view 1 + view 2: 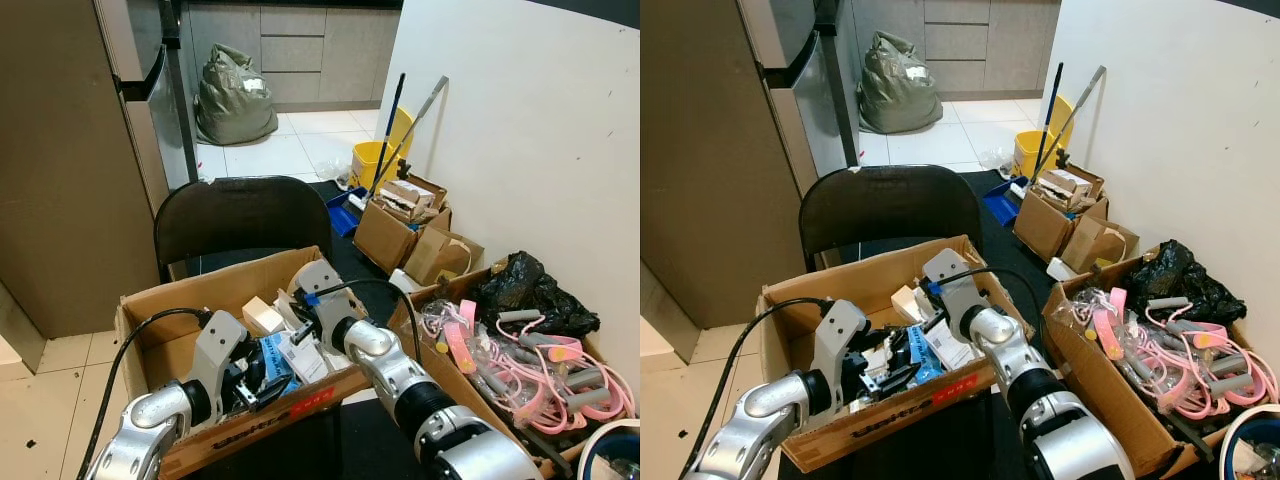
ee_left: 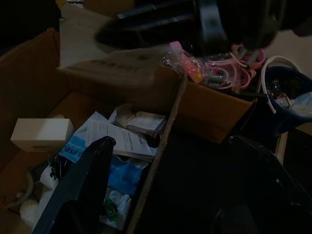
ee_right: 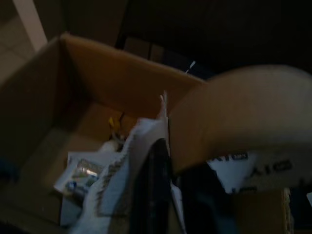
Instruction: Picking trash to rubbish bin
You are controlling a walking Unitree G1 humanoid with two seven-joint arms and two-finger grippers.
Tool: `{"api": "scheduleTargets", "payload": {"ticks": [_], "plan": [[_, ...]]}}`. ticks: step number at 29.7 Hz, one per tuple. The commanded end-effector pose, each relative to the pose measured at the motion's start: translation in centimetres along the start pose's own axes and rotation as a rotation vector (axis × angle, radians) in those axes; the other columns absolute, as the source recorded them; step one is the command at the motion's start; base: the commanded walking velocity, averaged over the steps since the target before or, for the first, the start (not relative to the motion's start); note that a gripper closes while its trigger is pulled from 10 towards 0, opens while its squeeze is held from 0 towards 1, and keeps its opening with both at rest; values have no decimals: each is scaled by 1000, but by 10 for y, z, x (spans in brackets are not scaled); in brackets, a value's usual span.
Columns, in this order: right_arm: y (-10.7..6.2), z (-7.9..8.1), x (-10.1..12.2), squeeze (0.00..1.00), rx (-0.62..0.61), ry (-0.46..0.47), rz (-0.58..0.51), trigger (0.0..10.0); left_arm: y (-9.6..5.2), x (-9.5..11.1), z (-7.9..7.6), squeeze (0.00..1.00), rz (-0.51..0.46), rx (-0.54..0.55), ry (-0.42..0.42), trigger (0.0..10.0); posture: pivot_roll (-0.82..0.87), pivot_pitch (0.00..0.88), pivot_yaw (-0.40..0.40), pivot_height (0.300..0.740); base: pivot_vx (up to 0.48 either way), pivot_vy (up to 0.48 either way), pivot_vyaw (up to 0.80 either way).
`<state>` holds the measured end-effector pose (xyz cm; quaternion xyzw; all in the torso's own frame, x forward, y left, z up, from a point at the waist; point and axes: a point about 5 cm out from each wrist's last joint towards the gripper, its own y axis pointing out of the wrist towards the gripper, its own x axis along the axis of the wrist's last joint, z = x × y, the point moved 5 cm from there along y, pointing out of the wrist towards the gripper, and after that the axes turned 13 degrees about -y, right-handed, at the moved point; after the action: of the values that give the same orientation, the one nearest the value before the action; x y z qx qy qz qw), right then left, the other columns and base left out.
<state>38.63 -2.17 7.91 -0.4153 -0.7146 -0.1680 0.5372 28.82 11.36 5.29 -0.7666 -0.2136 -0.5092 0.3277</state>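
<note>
A cardboard box (image 1: 150,300) rests on a black chair (image 1: 240,215) and holds trash: printed papers (image 1: 305,358), blue packets (image 1: 272,360) and a small white box (image 1: 262,315). My left gripper (image 1: 262,385) is inside the box's front part, open over the blue packets, with its fingers (image 2: 83,190) spread wide. My right gripper (image 1: 300,315) reaches into the middle of the box. Its fingers (image 3: 157,180) stand close together around a piece of white paper (image 3: 129,165), with a beige curved piece (image 3: 239,112) right beside them. The blue rubbish bin (image 1: 612,448) stands on the floor at the far right.
To the right, a second cardboard box (image 1: 470,385) holds pink cables and a black bag (image 1: 525,290). Smaller boxes (image 1: 400,215), a yellow bucket (image 1: 372,160) and mop handles line the white wall. A fridge (image 1: 70,150) stands left; a stuffed green bag (image 1: 235,95) lies far back.
</note>
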Motion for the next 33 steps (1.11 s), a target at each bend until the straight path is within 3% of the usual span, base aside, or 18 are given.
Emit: {"api": "scheduleTargets", "payload": {"ticks": [1, 2, 3, 5, 6, 11, 15, 17, 18, 19, 22, 24, 27, 30, 31, 32, 33], "plan": [[0, -3, 0, 1000, -19, 29, -4, 10000, -4, -4, 1, 0, 24, 7, 8, 10000, -30, 64, -66, 740, 0, 0, 0], [1, -4, 2, 1000, -21, 39, -10, 10000, -4, -4, 1, 0, 24, 7, 8, 10000, -30, 64, -66, 740, 0, 0, 0], [1, -9, 6, 86, -62, 25, -26, 10000, -4, -3, 1, 0, 23, 7, 10, 10000, -33, 65, -65, 740, 0, 0, 0], [2, -11, 7, 86, -75, 25, -31, 10000, -4, -3, 1, 0, 23, 6, 11, 10000, -33, 65, -65, 740, 0, 0, 0], [2, -12, 9, 0, -80, 20, -37, 10000, -4, -3, 1, 0, 22, 6, 13, 10000, -35, 65, -64, 740, 0, 0, 0], [0, -15, 7, 0, -85, 39, -33, 10000, -3, 1, 3, 0, 12, 11, 24, 10000, -37, 64, -64, 740, 0, 0, 0], [-2, -22, 7, 0, -117, 53, -47, 10000, -1, 15, 11, 0, -61, 79, 63, 10000, -38, 64, -66, 740, 0, 0, 0], [-13, -46, 10, 0, -244, 87, -110, 10000, 2, 53, 41, 0, -252, 329, 21, 10000, -38, 61, -74, 740, 0, 0, 0], [-13, -46, 10, 0, -244, 87, -110, 10000, 2, 53, 41, 0, -252, 329, 21, 10000, -38, 61, -74, 740, 0, 0, 0], [-20, -58, 10, 0, -310, 102, -128, 10000, 1, 68, 46, 0, -336, 392, -1, 10000, -39, 57, -71, 740, 0, 0, 0], [-32, -73, 11, 0, -396, 110, -181, 10000, 1, 85, 42, 0, -411, 417, 45, 10000, -42, 56, -69, 740, 0, 0, 0], [-48, -87, 0, 0, -482, 143, -172, 10000, 4, 92, 37, 0, -430, 431, 87, 10000, -52, 50, -64, 740, 0, 0, 0], [-53, -91, -4, 0, -505, 156, -164, 10000, 6, 94, 35, 0, -432, 435, 95, 10000, -52, 50, -64, 740, 0, 0, 0], [-84, -105, -38, 0, -623, 198, -85, 10000, 18, 93, 26, 0, -408, 426, 105, 10000, -79, 41, -47, 740, 0, 0, -717], [-84, -105, -38, 0, -623, 198, -85, 10000, 18, 93, 26, 0, -408, 426, 105, 10000, -79, 41, -47, 740, 0, 0, -800], [-99, -107, -52, 0, -669, 192, -43, 10000, 25, 89, 22, 0, -382, 416, 133, 10000, -81, 40, -45, 740, 0, 0, -800], [-99, -107, -52, 0, -669, 192, -43, 10000, 25, 89, 22, 0, -382, 416, 133, 10000, -81, 40, -45, 740, 0, 0, -800]]}}
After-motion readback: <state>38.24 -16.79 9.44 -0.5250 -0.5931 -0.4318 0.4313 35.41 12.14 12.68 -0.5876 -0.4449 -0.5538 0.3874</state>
